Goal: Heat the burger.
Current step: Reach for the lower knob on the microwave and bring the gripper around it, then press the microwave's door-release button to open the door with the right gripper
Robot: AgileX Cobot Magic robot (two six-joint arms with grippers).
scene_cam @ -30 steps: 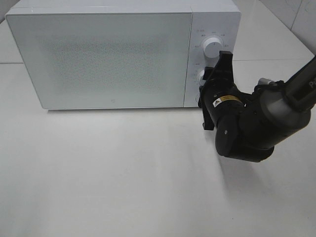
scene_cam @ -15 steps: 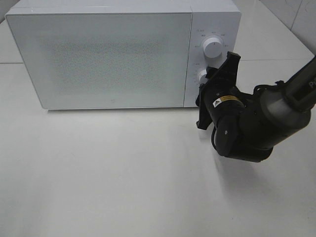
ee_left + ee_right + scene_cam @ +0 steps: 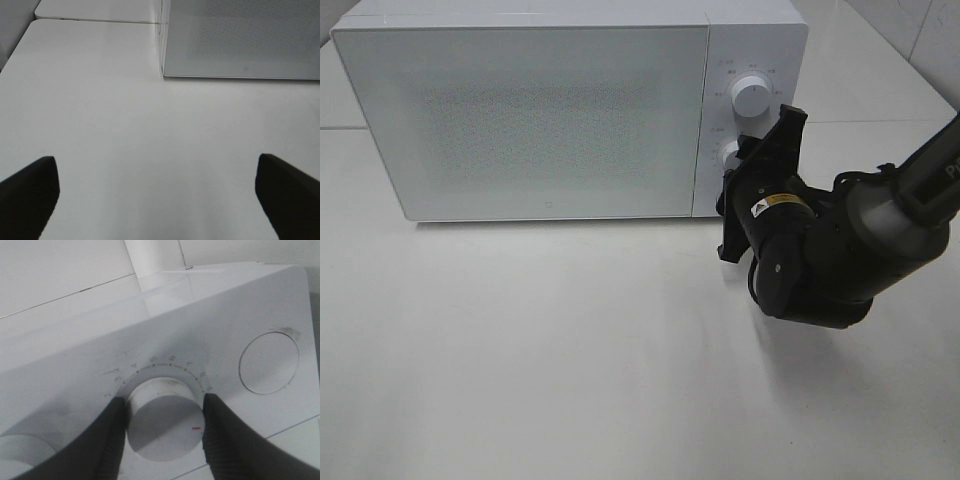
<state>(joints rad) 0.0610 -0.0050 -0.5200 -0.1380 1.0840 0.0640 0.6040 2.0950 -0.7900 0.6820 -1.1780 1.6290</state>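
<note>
"White microwave (image 3: 520, 110), door (image 3: 525, 115) shut. Where is the right gripper (image 3: 162, 401)?"

"At the control panel (image 3: 750, 60) on the microwave's right side. It is pinching the lower dial (image 3: 161, 427), with a black finger (image 3: 112, 440) touching each flank. Numbers ring the dial, and there is a small red mark on its face."

"And the upper dial (image 3: 751, 93)?"

"Just above, on the same panel. Nothing is touching it."

"Left gripper (image 3: 157, 200)?"

"Spread wide and holding nothing. It is over the white table (image 3: 150, 130) in front of the microwave, facing its front left corner and well apart from it."

"The burger?"

"I cannot tell. It shows in none of the views, and the microwave's door is frosted and speckled, so the inside is hidden."
</note>
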